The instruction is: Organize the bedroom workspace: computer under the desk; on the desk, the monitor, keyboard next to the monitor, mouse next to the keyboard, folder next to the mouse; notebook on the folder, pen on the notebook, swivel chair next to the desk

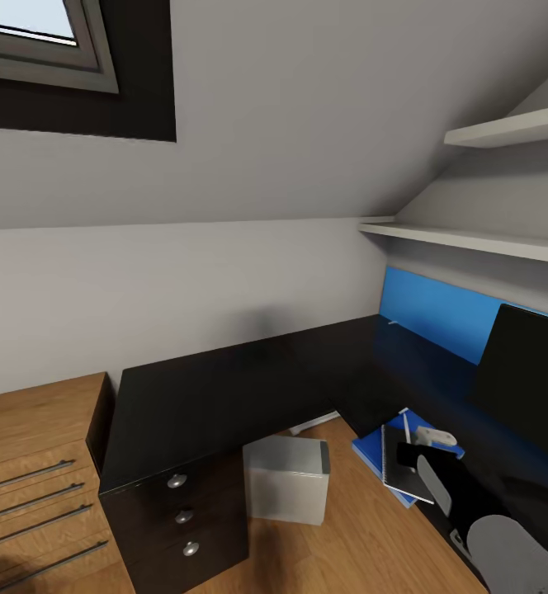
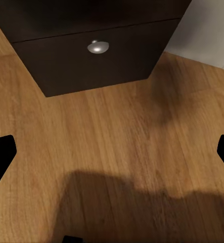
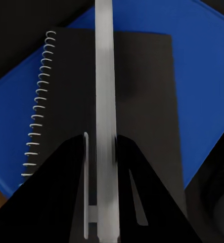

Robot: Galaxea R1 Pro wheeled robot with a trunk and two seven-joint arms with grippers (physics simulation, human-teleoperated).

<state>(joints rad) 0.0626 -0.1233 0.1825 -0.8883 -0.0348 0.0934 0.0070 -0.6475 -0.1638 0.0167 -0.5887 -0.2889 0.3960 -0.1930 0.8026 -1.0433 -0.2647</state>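
On the right wing of the black desk (image 1: 224, 396) lies a blue folder (image 1: 371, 452) with a black spiral notebook (image 1: 404, 470) on top. My right gripper (image 1: 413, 450) hovers over them, shut on the thin pale pen (image 3: 104, 91). The pen runs lengthwise over the notebook (image 3: 142, 91) and the folder (image 3: 205, 76). The wide black monitor (image 1: 526, 388) stands on the desk just beyond. The light-grey computer (image 1: 286, 480) sits on the floor in the desk's inner corner. My left gripper (image 2: 112, 157) hangs open over the wooden floor. The mouse is partly in view beside the folder; the keyboard and swivel chair are out of view.
A light wooden dresser (image 1: 35, 470) with bar handles adjoins the desk's left end. The desk's black drawers (image 1: 181, 518) have round knobs, one of them (image 2: 97, 47) close ahead of my left gripper. White shelves (image 1: 488, 239) and a blue panel (image 1: 439, 309) line the right wall.
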